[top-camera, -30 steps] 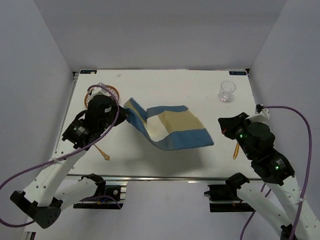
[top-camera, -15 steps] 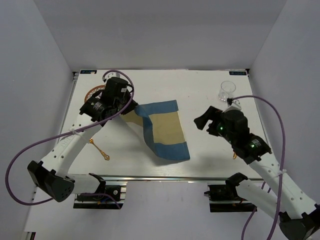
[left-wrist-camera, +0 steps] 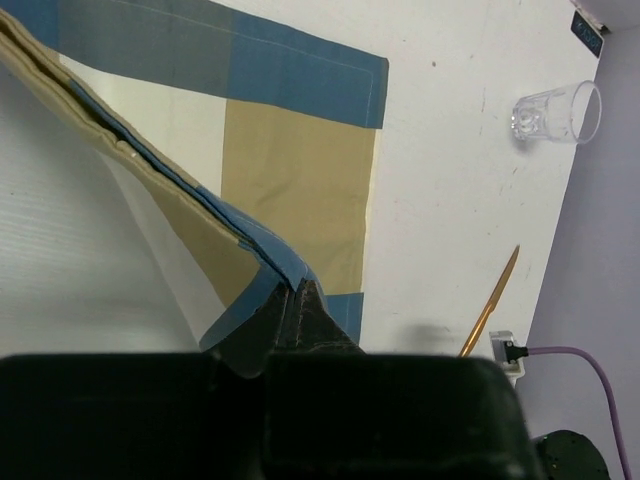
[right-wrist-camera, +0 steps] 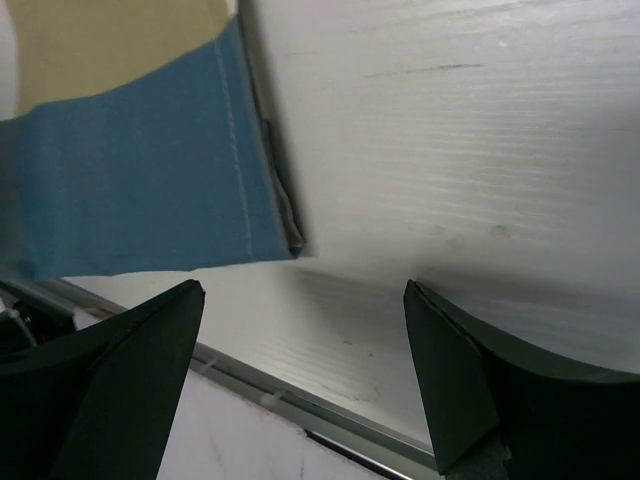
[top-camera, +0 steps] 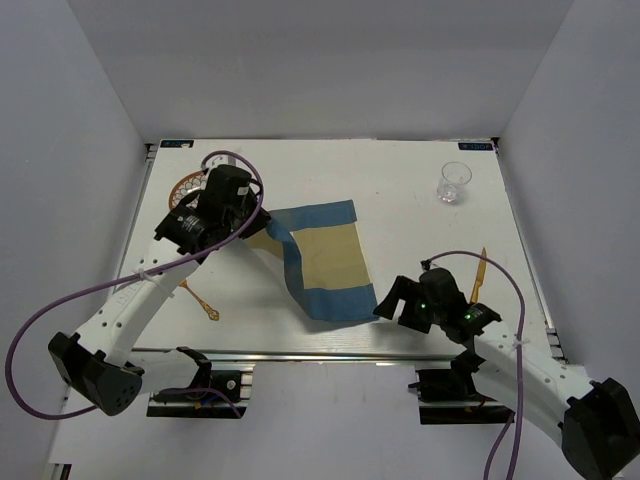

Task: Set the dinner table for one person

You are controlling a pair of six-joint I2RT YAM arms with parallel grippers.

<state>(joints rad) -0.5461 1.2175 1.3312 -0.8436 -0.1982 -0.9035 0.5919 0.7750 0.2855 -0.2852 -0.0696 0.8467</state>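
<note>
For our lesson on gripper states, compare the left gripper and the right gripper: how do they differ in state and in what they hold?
The left gripper is shut, the right gripper open. The left gripper pinches a raised fold of the placemat; the right gripper holds nothing. The left gripper is at the placemat's far left, the right gripper beside its near right corner, apart from it. Both are black.

White arm links, black joint housings, purple cables, black wedge-fingered right gripper.
</note>
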